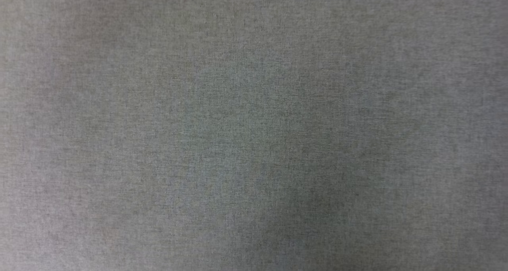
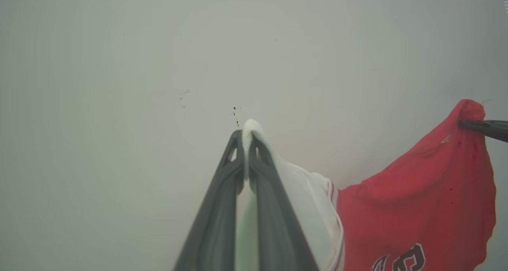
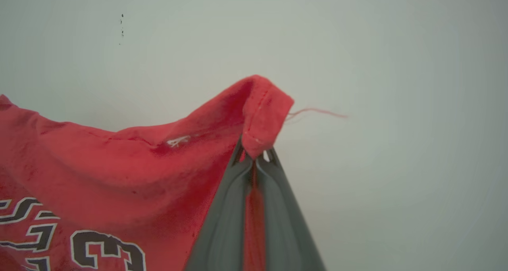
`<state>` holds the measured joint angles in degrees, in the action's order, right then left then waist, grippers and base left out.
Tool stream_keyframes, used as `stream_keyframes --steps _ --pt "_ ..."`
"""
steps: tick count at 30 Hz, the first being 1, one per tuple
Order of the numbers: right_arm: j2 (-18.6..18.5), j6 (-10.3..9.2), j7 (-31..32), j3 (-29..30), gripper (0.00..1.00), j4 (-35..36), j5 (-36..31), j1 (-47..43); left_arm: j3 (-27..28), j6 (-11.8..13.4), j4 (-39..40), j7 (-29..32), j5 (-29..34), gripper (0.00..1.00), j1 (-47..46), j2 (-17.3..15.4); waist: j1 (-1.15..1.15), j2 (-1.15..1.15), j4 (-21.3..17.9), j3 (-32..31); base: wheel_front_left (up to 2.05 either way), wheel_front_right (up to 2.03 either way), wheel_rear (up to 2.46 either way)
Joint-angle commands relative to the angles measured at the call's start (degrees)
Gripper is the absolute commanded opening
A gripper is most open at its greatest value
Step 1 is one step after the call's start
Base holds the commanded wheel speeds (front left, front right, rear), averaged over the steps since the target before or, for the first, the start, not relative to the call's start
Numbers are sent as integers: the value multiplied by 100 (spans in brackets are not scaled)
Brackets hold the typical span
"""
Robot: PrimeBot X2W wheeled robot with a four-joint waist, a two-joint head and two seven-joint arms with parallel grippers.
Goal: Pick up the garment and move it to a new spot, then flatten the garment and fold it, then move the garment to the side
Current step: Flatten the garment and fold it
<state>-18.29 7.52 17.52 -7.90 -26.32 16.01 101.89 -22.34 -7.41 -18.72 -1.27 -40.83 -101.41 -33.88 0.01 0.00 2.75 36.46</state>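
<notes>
- The left gripper (image 2: 246, 139) is clamping a fold of the white sleeve (image 2: 301, 191) of the garment (image 2: 416, 207), its two dark fingers pressed tight on the cloth.
- The right gripper (image 3: 254, 155) is pinching a red hemmed corner (image 3: 264, 112), jaws closed on the fabric, while a loose thread (image 3: 317, 112) is trailing off beside it.
- The garment is sagging in a span between the two grips, its black, white-outlined number (image 3: 107, 247) showing low on the red body, against a pale surface (image 2: 119, 144) marked with dark specks (image 2: 236, 114).
- The head camera is looking at grey woven cloth (image 1: 254, 128).
- The robot appears to be carrying the garment to its new spot or stretching it ahead of flattening. Whether the lower edge is touching anything cannot be told.
- The next move is likely calling for both arms travelling together, holding their spacing so neither pinch slips, then lowering the shirt taut so it lands flat.
</notes>
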Motion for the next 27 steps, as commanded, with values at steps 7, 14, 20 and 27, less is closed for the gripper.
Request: stream_keyframes --steps 7,14,20,27 --pt "-41 -6 -458 -317 0 -895 86 31 -464 -1 -491 -431 -351 0 241 -130 -1 0 121 333 0 0 0" --pt "-153 -6 -856 -819 0 -1385 408 -552 -876 -1 -718 -927 -747 0 988 -299 -1 0 110 367 0 0 0" --pt "-319 -6 -1102 -1278 0 -1252 896 -1495 -1119 -1 -609 -1239 -953 0 2079 -528 -1 0 35 98 0 0 0" --pt "-575 -7 -1235 -1729 0 -627 1454 -3108 -970 270 96 -1377 -1045 0 3921 -848 -1 0 -82 -436 0 0 0"
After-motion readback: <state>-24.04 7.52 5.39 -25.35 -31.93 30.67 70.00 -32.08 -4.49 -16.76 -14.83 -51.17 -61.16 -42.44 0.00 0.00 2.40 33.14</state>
